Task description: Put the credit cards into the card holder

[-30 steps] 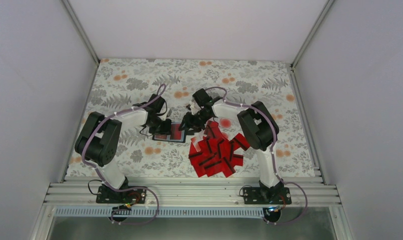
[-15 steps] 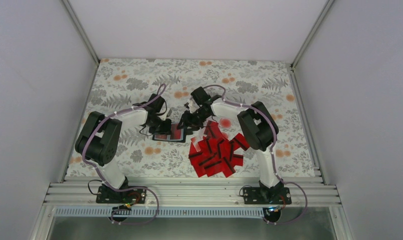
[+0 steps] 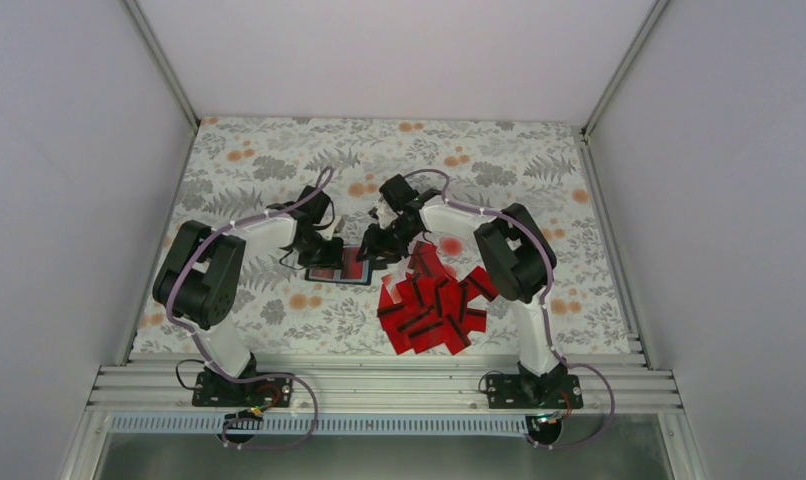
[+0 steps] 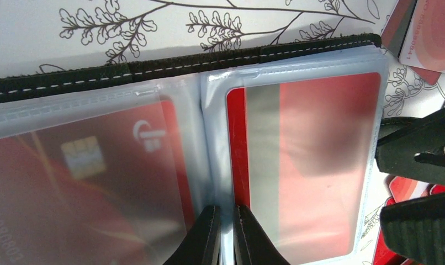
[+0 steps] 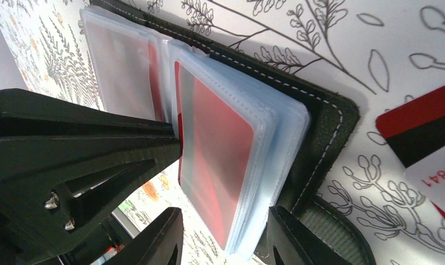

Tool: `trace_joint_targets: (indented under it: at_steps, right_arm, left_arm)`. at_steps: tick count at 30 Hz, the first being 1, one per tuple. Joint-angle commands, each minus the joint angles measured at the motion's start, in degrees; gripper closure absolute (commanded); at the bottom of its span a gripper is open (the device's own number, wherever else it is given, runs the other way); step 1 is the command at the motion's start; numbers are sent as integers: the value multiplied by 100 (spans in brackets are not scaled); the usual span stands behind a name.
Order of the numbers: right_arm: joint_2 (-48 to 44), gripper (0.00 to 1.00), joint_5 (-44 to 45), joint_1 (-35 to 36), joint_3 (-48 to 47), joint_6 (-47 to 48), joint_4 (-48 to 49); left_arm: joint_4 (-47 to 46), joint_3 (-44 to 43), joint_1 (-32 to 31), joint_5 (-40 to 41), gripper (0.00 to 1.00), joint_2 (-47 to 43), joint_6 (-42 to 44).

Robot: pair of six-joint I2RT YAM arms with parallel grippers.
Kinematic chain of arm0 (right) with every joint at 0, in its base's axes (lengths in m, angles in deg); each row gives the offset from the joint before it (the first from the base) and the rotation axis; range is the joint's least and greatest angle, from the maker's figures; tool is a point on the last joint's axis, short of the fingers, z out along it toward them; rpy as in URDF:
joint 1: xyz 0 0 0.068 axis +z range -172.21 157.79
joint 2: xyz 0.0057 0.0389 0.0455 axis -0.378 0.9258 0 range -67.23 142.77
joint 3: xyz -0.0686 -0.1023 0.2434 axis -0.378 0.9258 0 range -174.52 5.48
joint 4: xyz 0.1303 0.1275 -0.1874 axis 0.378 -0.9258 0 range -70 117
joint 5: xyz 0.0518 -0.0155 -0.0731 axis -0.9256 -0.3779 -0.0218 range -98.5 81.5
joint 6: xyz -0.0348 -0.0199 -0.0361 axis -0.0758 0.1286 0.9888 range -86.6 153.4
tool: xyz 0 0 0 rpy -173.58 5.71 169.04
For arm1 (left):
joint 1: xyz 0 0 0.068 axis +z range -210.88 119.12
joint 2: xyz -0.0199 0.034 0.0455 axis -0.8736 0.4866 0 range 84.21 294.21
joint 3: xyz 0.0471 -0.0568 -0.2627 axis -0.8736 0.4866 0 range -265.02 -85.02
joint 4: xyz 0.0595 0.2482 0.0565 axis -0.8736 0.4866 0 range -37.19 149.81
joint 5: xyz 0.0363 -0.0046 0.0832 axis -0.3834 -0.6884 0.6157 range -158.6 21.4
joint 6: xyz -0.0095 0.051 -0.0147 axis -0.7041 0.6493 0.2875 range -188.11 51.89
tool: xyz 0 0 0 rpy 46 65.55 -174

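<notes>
Black with pale stitching along its edge, the card holder (image 4: 154, 66) lies open on the flowered cloth (image 3: 279, 160) near the middle of the table, between the two arms. Its clear plastic sleeves (image 4: 308, 160) are fanned out. The page on the left shows a red card with a chip through the plastic, and the one on the right shows a red card with a grey stripe down its length.

The left gripper (image 4: 224, 221) sits on the fold between those two pages, its fingers drawn almost together with only a sliver of pale plastic between them — a narrow pinch on the holder's sleeves.

The right gripper (image 5: 223, 215) comes in from the other side. Its jaws are parted and straddle the near corner of the thick sleeve stack; one finger lies against the stack's edge and the other stands clear of it. I see no loose card between them.

Just right of the holder the loose credit cards (image 3: 434, 305) lie in an overlapping red heap with their black stripes at all angles — the nearest ones lie just beside the holder's outer edge.
</notes>
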Motion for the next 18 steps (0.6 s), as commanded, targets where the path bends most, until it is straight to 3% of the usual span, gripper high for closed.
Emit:
trace_joint_targets:
  at_steps: [1, 18]
  right_arm:
    - [-207, 61, -106, 105, -104, 38, 28]
    - [20, 62, -134, 189, -153, -29, 157]
  left_arm:
    - [-101, 16, -84, -177, 92, 304, 150]
    - [-116, 44, -81, -254, 92, 290, 181]
